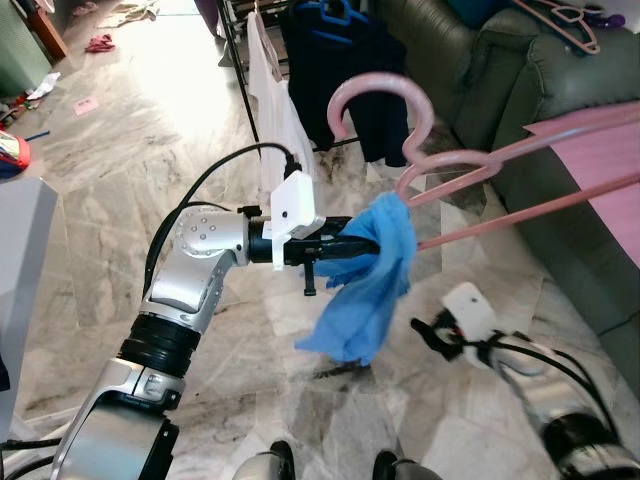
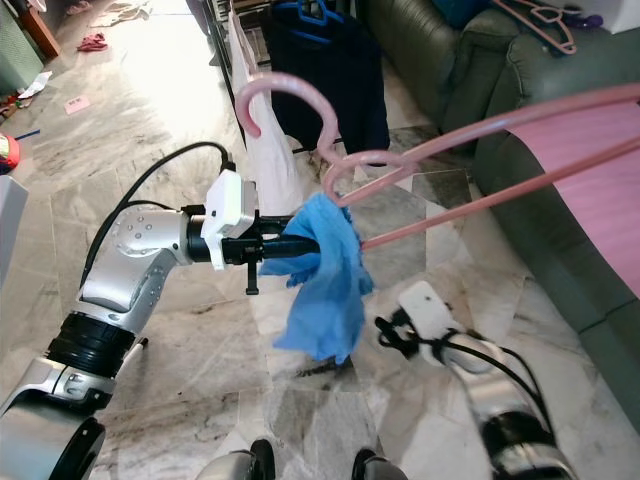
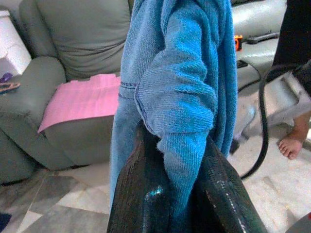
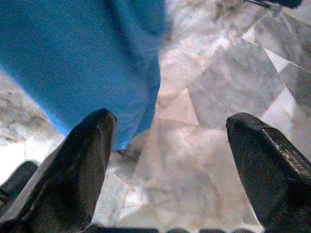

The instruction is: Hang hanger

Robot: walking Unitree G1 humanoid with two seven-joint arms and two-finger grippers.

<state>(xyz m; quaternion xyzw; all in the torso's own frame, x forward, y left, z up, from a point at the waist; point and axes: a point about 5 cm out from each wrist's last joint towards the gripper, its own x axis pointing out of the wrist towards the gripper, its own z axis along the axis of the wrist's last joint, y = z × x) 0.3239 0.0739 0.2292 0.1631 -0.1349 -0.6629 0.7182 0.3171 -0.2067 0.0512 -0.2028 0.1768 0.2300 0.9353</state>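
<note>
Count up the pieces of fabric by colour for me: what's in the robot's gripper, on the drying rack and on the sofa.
Blue: 1, the blue cloth pinched in the left gripper
White: 1, the white garment on the rack
Dark: 1, the dark garment on the rack
Pink: 1, the pink cloth on the sofa
Total: 4

A pale marble-tiled floor (image 1: 120,200) with grey veining stretches across the room. Scattered on it at the far end are a red item (image 1: 99,43), a pink scrap (image 1: 86,105) and a crumpled light cloth (image 1: 130,13) (all too small to identify further). A dark green sofa (image 1: 520,90) stands on the tiles along the right side, with a pink cloth (image 1: 605,170) spread over its seat.
</note>
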